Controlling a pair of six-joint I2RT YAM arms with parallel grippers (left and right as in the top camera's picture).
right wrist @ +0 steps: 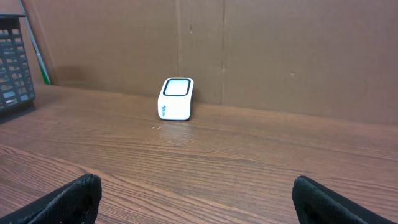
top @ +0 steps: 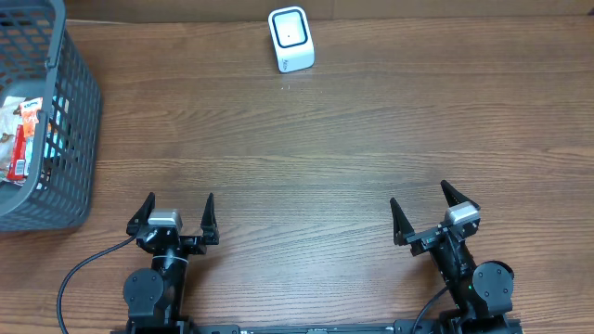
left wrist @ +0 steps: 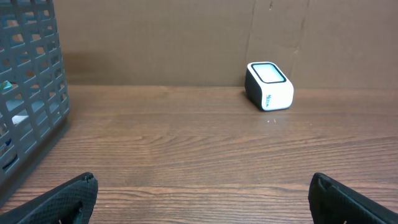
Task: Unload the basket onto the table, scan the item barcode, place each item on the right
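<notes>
The left gripper (top: 179, 199) and right gripper (top: 418, 193) are sitting wide open, empty. The packet (top: 28, 125) in the basket (top: 82, 111) is looking light and crinkly (maybe slippery); pinch its edge.

I see even, soft light over the table (top: 325, 139), grain crisp. Scanner (left wrist: 269, 85) casts a faint shadow at its base. Wrist cams slightly dimmer; fingertips (left wrist: 68, 202) at btm edge look soft, bkgd sharp.
</notes>
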